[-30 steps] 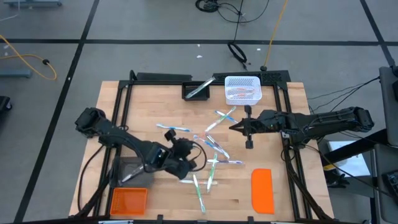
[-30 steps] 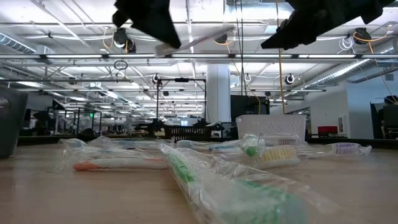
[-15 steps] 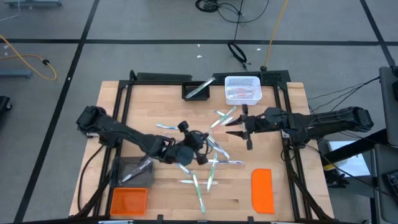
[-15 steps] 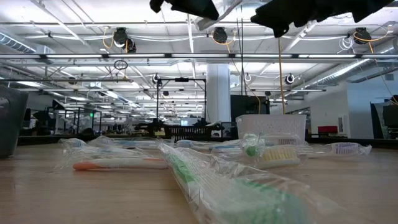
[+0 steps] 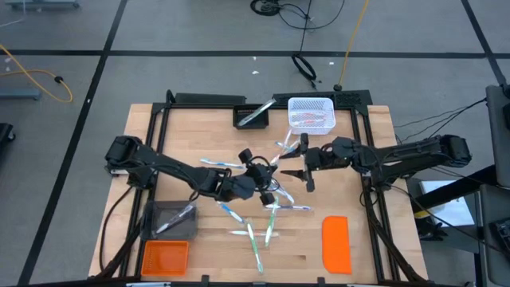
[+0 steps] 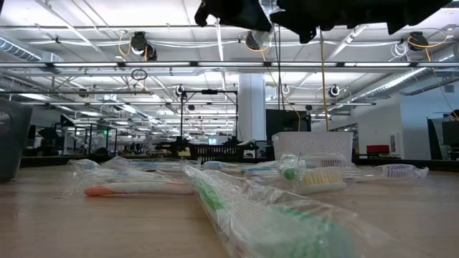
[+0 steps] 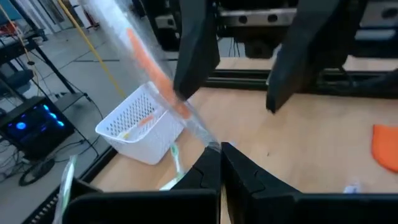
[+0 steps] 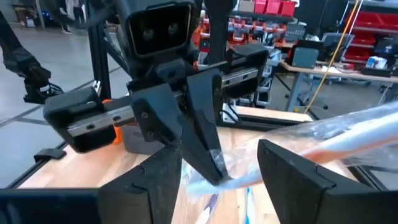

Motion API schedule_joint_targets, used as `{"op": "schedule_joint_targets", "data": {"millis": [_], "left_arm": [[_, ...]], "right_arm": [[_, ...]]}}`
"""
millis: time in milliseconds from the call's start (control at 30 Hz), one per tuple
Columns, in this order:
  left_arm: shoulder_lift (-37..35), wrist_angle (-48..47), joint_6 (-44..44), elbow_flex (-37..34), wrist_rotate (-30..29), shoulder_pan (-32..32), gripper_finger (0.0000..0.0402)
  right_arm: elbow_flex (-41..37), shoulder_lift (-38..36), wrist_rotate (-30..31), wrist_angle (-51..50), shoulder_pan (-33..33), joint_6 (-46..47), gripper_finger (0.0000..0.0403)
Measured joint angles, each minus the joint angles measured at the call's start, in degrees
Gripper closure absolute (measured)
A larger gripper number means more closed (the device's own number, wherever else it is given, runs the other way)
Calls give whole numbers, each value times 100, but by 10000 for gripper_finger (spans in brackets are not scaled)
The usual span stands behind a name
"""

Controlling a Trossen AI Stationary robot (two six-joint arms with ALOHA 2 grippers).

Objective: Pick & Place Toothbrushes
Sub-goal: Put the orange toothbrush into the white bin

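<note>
Several wrapped toothbrushes lie loose on the wooden table, and more show in the low view. My left gripper is above the middle of the table. It is shut on one orange-handled toothbrush in a clear wrapper, also seen in the right wrist view. My right gripper faces it from the right and is open. Its two fingers stand on either side of the wrapper's held end. My left gripper pinches one end of the wrapped toothbrush between its two shut fingertips, coming from the table's left. The rest of the brush sticks out past the fingers toward the right arm, tilted and clear of the table. My right gripper has the wrapper running past one finger; I cannot tell whether they touch.
A white basket holding toothbrushes stands at the far edge, beside a black tray. An orange lid lies near right. A grey container and an orange bin sit near left.
My left gripper has carried the wrapped toothbrush toward the table's right and far side, up to my right gripper. My right gripper has opened and shifted a little toward the left.
</note>
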Motion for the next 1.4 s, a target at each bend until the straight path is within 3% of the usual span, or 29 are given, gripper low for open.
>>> {"op": "schedule_joint_targets", "data": {"millis": [133, 367, 667, 867, 1067, 1267, 1400], "left_arm": [[69, -142, 61, -9, -542, 26, 401], [52, -3, 278, 0, -727, 10, 401], [52, 115, 272, 0, -459, 1, 401], [50, 137, 724, 0, -1184, -115, 401], [48, 363, 601, 0, -432, -98, 401], [162, 410, 462, -2, -274, -95, 401], [192, 377, 488, -2, -298, -83, 401]], "right_arm": [[3, -8, -5, -199, -5, 158, 209], [1, -26, 37, -625, -32, 296, 214], [1, -25, 286, -377, -155, 419, 216], [1, -12, 148, -628, -231, 643, 222], [-1, 26, 149, -213, -310, 639, 222], [1, 26, 143, 158, -423, 634, 227], [1, 28, 145, -46, -445, 637, 277]]}}
